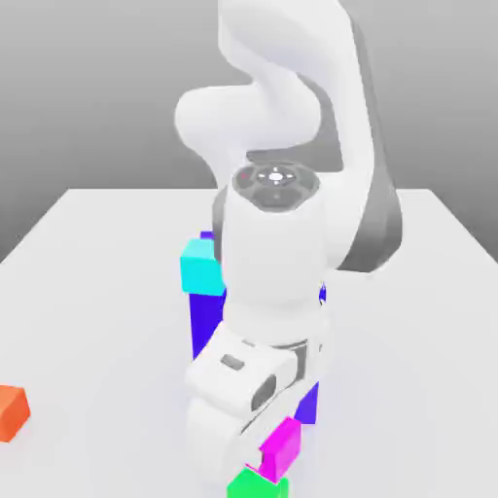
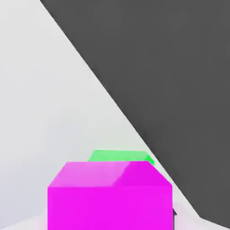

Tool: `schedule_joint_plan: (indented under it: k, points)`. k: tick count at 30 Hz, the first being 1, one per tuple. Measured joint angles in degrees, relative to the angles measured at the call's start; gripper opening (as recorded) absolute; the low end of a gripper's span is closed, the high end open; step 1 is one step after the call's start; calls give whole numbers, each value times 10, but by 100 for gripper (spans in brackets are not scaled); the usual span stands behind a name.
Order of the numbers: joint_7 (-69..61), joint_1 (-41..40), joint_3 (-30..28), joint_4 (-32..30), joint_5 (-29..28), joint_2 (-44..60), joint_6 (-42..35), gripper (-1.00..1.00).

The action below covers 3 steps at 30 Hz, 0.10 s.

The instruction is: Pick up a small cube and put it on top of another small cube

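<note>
The small magenta cube point(image 1: 285, 446) sits right at the tip of my gripper point(image 1: 273, 440), at the near edge of the table. Directly under it is the small green cube point(image 1: 257, 484), partly cut off by the picture's edge. In the hand view the magenta cube point(image 2: 110, 195) is very close to the camera, and a strip of the green cube's top point(image 2: 120, 156) shows just behind it. The magenta cube is over the green one; whether it rests on it I cannot tell. The arm's white wrist point(image 1: 243, 384) hides the cube's exterior-view left side.
A tall big blue block point(image 1: 205, 313) stands behind the arm, with a cyan cube point(image 1: 201, 266) at its top. An orange cube point(image 1: 12, 410) lies at the exterior view's far left. The table edge point(image 2: 117, 108) runs close beside the green cube.
</note>
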Motion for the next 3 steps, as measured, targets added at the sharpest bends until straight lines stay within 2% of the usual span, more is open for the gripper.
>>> schedule_joint_plan:
  k: [3]
  points:
    - [0, 0, 0, 0, 0, 0, 0, 100]
